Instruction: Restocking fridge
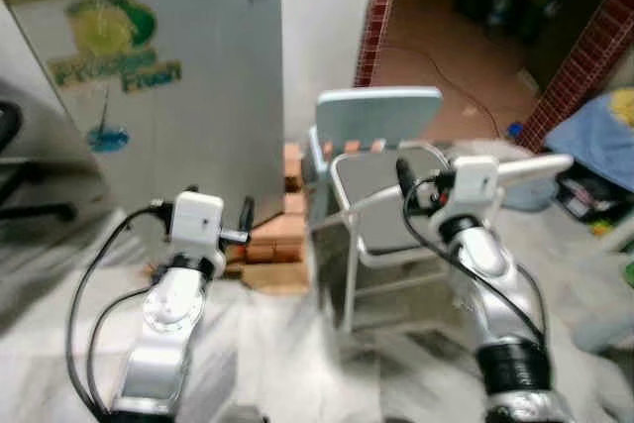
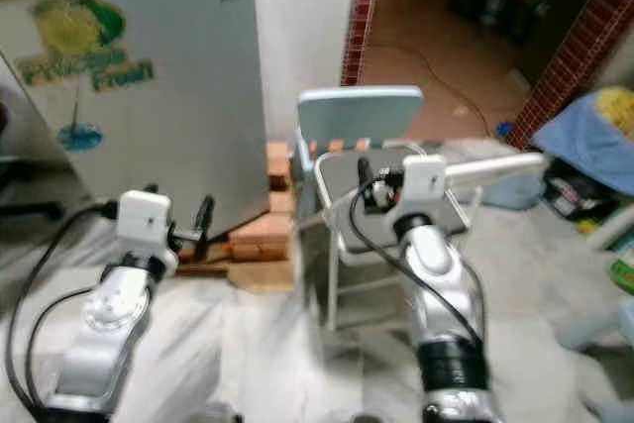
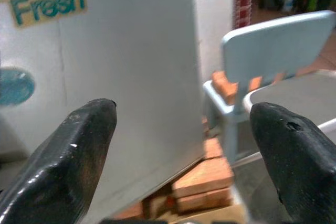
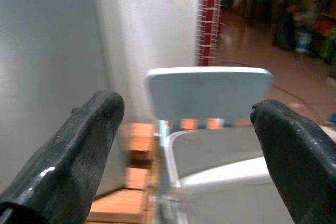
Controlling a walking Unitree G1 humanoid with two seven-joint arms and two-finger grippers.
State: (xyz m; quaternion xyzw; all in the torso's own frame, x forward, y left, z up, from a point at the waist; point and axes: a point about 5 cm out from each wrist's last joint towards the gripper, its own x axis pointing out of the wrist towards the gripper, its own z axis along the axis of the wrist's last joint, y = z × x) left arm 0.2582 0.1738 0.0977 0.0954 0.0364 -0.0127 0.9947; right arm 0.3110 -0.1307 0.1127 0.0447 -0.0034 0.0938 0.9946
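Facing a small silver-grey fridge point(image 1: 168, 96) with a green and yellow "Fresh" sticker point(image 1: 109, 47) on its closed door, standing against a white wall point(image 1: 327, 27). Propped on stacked orange-brown bricks point(image 1: 272, 240) at its right lower corner, bricks touching the fridge base. Just right of the bricks, a pale blue plastic chair point(image 1: 376, 116) with a flat backrest, and in front of it a grey folding chair with a white frame point(image 1: 381, 190). Left gripper point(image 3: 184, 145) held out low before the fridge's lower right part, black fingers point(image 3: 73, 150) spread wide, nothing between them. Right gripper point(image 4: 186, 145) raised in front of the chair, fingers point(image 4: 79, 150) likewise parted and empty, blue backrest and grey seat framed in the gap. Beyond the chair, a red-brick pillar point(image 1: 381, 12) and an open doorway onto a brown floor. Far right, a blue cloth heap point(image 1: 599, 136) near the floor. Underfoot, pale marbled tiles point(image 1: 287, 344), blurred. Black cables point(image 1: 89, 294) looping off the left arm
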